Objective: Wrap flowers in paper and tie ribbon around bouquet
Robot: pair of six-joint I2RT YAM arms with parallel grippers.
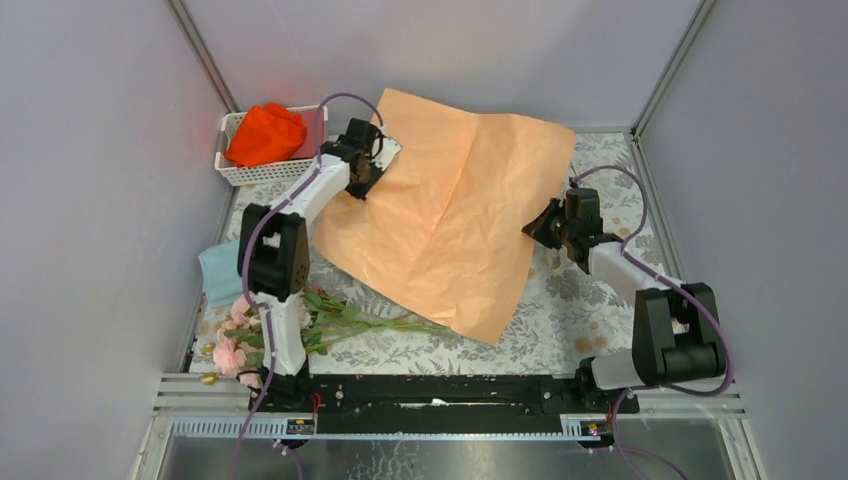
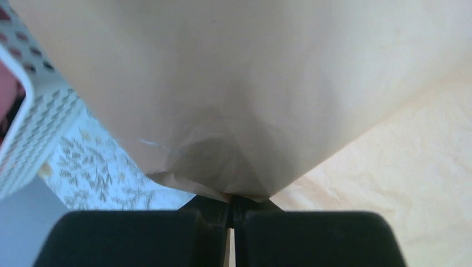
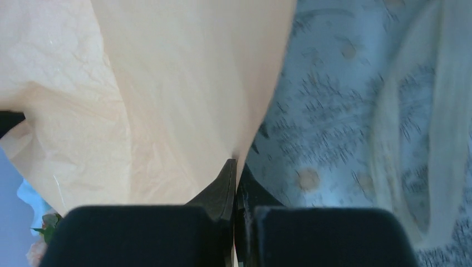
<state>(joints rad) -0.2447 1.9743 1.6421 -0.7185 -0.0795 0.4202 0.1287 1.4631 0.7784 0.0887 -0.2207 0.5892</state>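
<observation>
Peach-tan face up: paper (image 1: pixel 455 225) spread over the middle of the surface (image 1: pixel 570 300), across a floral-print tablecloth. Sags at the centre with creases running lengthwise; rises at the far edge and at both gripped points; rests on the cloth at the near corner.

Left claw (image 1: pixel 372 150): shut tight on the sheet's left edge about midway along, close to the white basket (image 1: pixel 240 170). Seen in the left wrist view as black fingertips (image 2: pixel 222 206) pressed together, with the paper's edge pinched between them and the sheet fanning upward and away.

Right claw (image 1: pixel 535 232): likewise fully closed, pinching the sheet's right edge about midway along. Seen in the right wrist view as fingertips (image 3: pixel 225 186) meeting on a fold of paper, with printed cloth to the right of it.

Flowers (image 1: pixel 330 325): flat on the surface at near left, beside the left arm's base and partly hidden by it. Pink blooms toward the left rim, thin green stems pointing right and reaching the sheet's near edge; contact there not discernible.

Orange-red cloth (image 1: pixel 265 135): bunched inside the basket at far left. Light blue cloth (image 1: pixel 218 272): at the left rim, between basket and blooms.
</observation>
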